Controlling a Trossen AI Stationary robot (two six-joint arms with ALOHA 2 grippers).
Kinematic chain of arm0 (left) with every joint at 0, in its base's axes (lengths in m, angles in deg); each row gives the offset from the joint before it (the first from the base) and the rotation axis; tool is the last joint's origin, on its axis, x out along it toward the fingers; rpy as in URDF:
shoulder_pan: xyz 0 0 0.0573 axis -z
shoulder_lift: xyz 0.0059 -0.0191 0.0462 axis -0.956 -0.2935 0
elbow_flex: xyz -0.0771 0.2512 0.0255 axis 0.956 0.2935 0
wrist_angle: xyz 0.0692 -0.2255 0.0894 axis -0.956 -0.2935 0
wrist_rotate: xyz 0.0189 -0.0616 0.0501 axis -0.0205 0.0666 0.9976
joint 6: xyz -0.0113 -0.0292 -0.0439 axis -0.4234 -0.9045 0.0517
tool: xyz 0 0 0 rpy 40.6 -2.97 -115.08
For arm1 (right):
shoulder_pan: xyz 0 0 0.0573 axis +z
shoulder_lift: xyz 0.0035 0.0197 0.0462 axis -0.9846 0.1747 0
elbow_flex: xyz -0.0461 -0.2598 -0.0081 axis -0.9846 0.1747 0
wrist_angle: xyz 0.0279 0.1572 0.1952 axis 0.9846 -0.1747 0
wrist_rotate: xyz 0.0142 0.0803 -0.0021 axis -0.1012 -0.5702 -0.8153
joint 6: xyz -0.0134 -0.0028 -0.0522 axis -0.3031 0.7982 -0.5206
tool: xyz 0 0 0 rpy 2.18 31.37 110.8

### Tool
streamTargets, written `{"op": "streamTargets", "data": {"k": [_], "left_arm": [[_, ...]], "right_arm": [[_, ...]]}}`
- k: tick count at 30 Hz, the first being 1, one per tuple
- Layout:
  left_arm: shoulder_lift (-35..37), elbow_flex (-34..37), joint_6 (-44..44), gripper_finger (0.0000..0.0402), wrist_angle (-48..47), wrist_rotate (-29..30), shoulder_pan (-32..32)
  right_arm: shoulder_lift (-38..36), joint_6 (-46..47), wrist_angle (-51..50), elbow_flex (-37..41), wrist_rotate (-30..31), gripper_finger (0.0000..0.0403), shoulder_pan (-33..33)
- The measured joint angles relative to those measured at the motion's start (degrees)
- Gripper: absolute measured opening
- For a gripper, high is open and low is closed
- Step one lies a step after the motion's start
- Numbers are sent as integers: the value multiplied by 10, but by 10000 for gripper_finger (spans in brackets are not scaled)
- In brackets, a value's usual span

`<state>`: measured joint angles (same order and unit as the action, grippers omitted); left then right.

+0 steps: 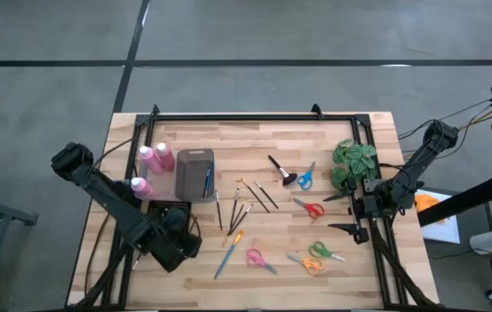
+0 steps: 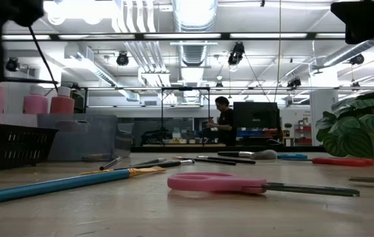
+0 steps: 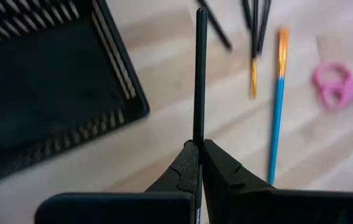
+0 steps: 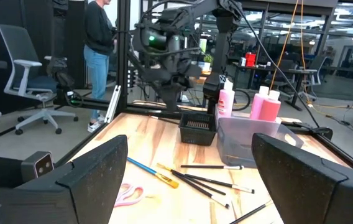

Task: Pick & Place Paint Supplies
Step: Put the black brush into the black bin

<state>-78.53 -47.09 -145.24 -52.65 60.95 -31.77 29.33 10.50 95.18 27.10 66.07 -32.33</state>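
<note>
A thin black paintbrush [image 3: 199, 74] stands pinched between the fingers of the left gripper [image 3: 199, 155], which is closed tight on its lower end, the handle running straight out from the fingertips just beside the black slatted basket [image 3: 52, 81]. Taking that basket [image 1: 166, 211] as the landmark, the left gripper [image 1: 179, 247] sits over the table just on its near side, toward the table's front edge. Behind the basket stands a clear grey bin [image 1: 195, 173] with a blue-handled brush [image 1: 207, 182] inside, and at the bin's far-left side are three pink bottles with white caps [image 1: 153, 160]. To the basket's right lies a loose scatter of thin paintbrushes [image 1: 242, 208], wooden and black, with a long blue-handled brush with an orange ferrule [image 1: 228, 254] lying toward the front edge. Farther right and back is a stubby black brush [image 1: 281, 170]. Scissors lie around them: a pink pair [image 1: 258, 259] beside the long blue brush, a blue pair [image 1: 306, 177] next to the stubby brush, a red pair [image 1: 310, 208], and green [image 1: 324, 251] and orange [image 1: 307, 263] pairs toward the front right. Well to the basket's right, near the table's right edge, a green leafy plant [image 1: 353, 161] stands, and the right gripper [image 1: 348, 212] hangs just in front of it, its fingers [image 4: 96, 174] spread wide with nothing between them. In the room beyond the table a person [image 2: 225, 122] stands at a bench.
</note>
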Motion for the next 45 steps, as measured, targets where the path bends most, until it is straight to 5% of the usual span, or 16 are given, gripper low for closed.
{"op": "streamTargets", "data": {"k": [12,28,45], "left_arm": [[46,-12,28,6,-50,81,-136],[65,-12,237,6,-60,47,-389],[59,40,229,7,-31,25,-422]], "right_arm": [[0,0,0,0,0,341,0],[0,0,0,0,0,341,0],[0,-1,0,0,0,341,0]]}}
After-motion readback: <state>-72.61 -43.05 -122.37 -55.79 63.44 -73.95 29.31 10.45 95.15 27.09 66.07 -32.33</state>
